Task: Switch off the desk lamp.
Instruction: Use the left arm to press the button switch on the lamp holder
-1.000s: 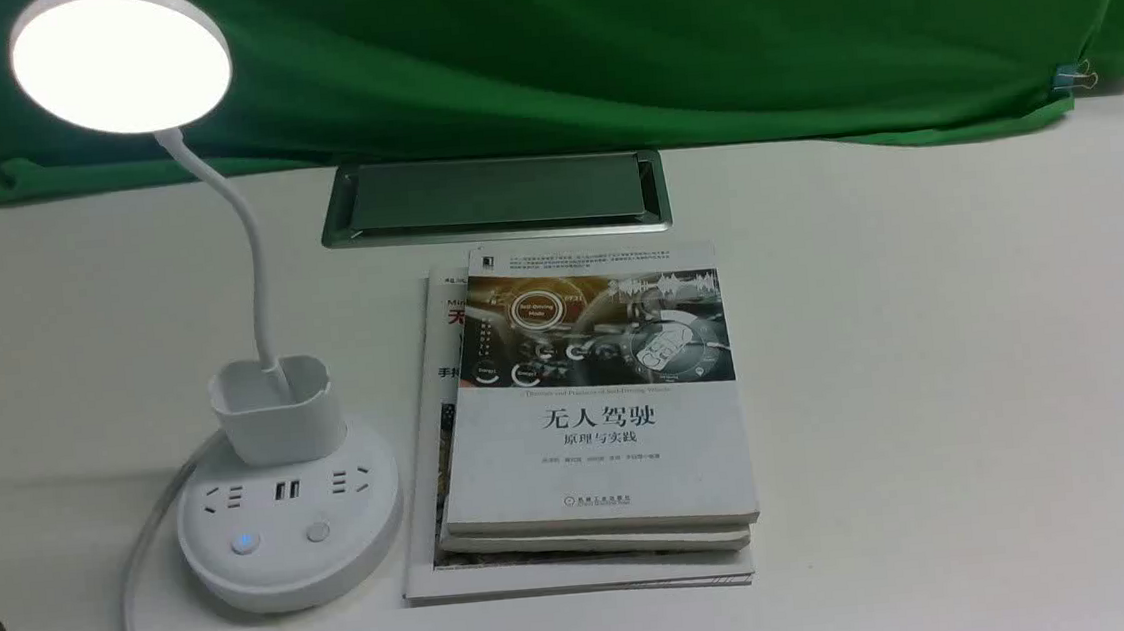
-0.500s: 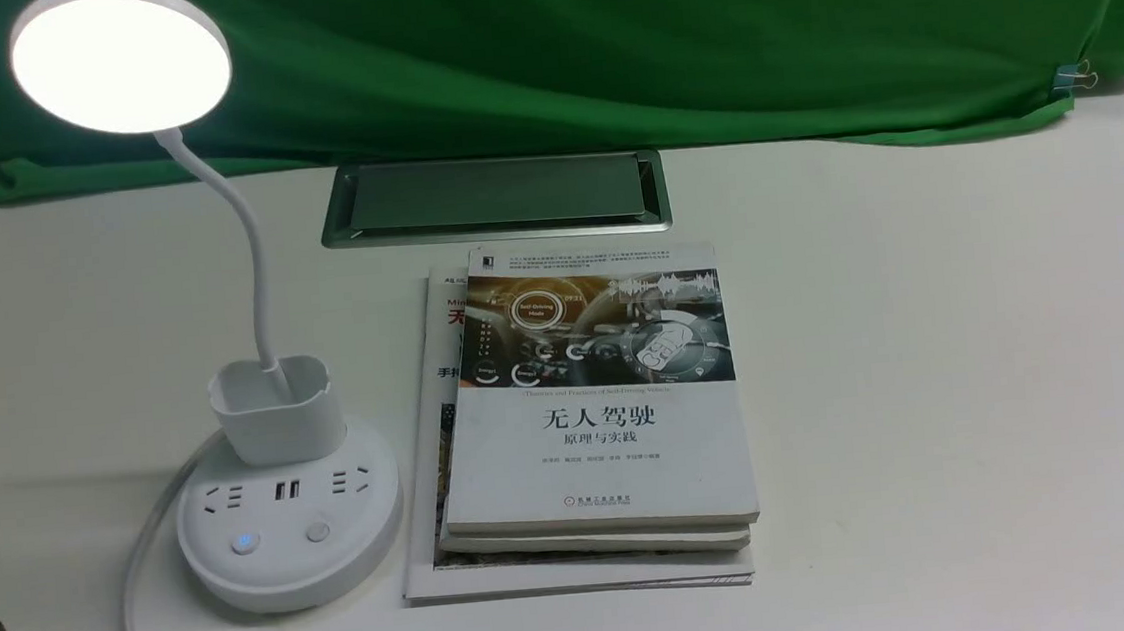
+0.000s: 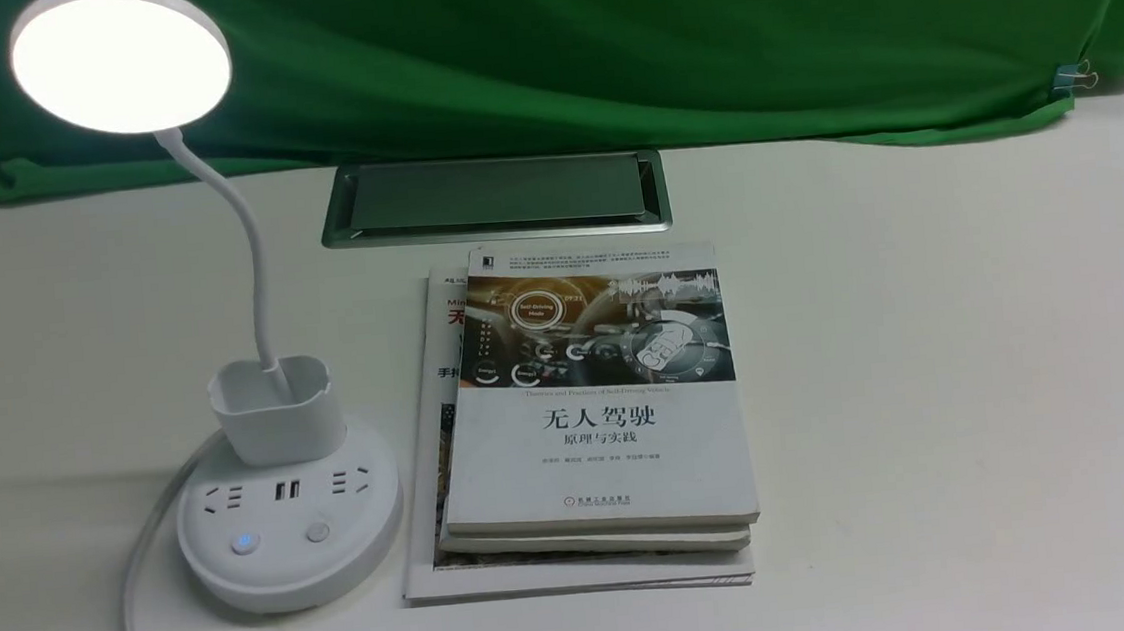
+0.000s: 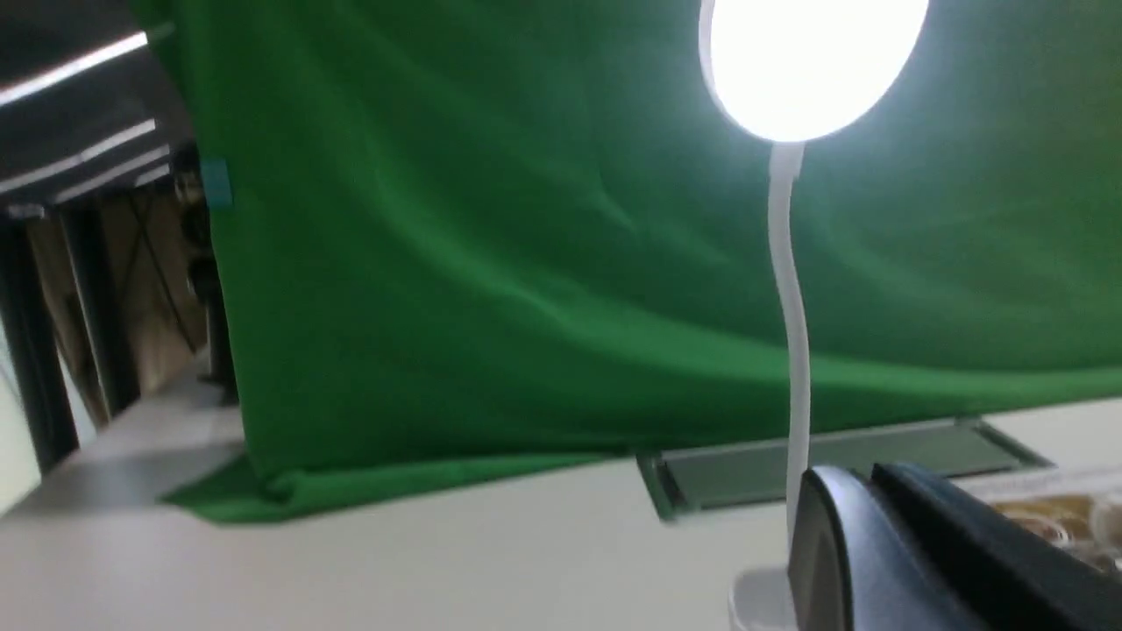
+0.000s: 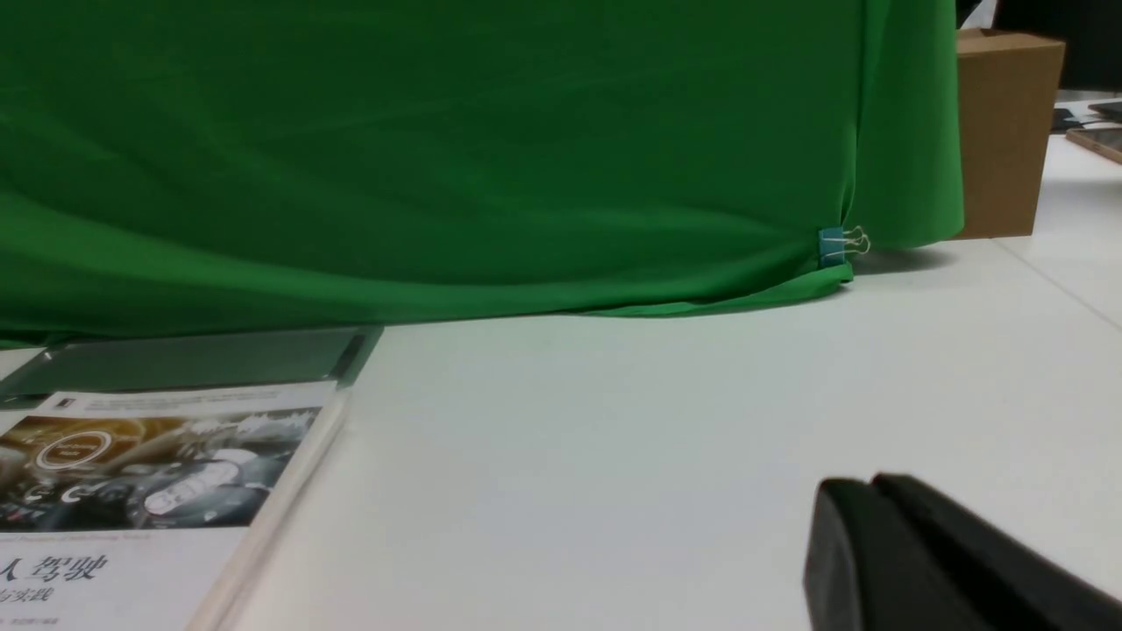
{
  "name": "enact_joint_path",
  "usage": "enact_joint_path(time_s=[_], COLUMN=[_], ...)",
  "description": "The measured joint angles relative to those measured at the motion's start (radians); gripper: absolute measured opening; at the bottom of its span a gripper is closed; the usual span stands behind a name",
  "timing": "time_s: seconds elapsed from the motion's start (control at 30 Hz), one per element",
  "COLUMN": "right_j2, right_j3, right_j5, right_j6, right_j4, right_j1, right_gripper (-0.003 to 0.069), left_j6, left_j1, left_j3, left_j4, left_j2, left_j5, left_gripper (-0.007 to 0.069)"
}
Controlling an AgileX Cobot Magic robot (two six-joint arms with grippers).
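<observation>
Glowing bright, the desk lamp (image 3: 273,408) stands on the near left of the white table (image 3: 928,377), its round head (image 3: 121,61) raised on the thin neck in front of the green cloth (image 3: 601,42). On its base the left button (image 3: 245,543) shows a blue light; the right button (image 3: 317,531) is plain. A stack of books (image 3: 596,433) lies just right of the base. Only a dark edge of the left gripper (image 4: 929,552) and of the right gripper (image 5: 920,561) shows, but both are closed.
</observation>
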Motion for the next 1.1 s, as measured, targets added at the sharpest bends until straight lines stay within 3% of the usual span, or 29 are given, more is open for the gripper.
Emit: enact_joint_path(time_s=[0.1,0.17,0.3,0.5,0.7,0.93,1.03,1.1], right_j2=[0.0,0.0,0.0,0.0,0.0,0.0,0.0,0.0], right_j3=[0.0,0.0,0.0,0.0,0.0,0.0,0.0,0.0], right_j5=[0.0,0.0,0.0,0.0,0.0,0.0,0.0,0.0], right_j6=[0.0,0.0,0.0,0.0,0.0,0.0,0.0,0.0], right_j4=[0.0,0.0,0.0,0.0,0.0,0.0,0.0,0.0], right_j1=[0.0,0.0,0.0,0.0,0.0,0.0,0.0,0.0], right_gripper=[0.0036,0.0036,0.0036,0.0036,0.0036,0.0036,0.0036,0.0036], left_j6=[-0.061,-0.22,-0.281,-0.288,-0.272,-0.232,-0.156,-0.065], left_j1=[0.0,0.0,0.0,0.0,0.0,0.0,0.0,-0.001], left_j3=[0.0,0.0,-0.013,-0.265,-0.54,-0.579,-0.601,-0.672], left_j4=[-0.04,-0.112,-0.13,-0.13,-0.114,-0.211,-0.238,-0.265], left_j2=[0.0,0.0,0.005,0.168,0.5,0.769,0.884,1.022], left_j5=[-0.054,-0.177,-0.261,-0.023,0.371,0.365,0.456,0.626], left_gripper=[0.0019,0.0019,0.0019,0.0019,0.0019,0.0019,0.0019,0.0019])
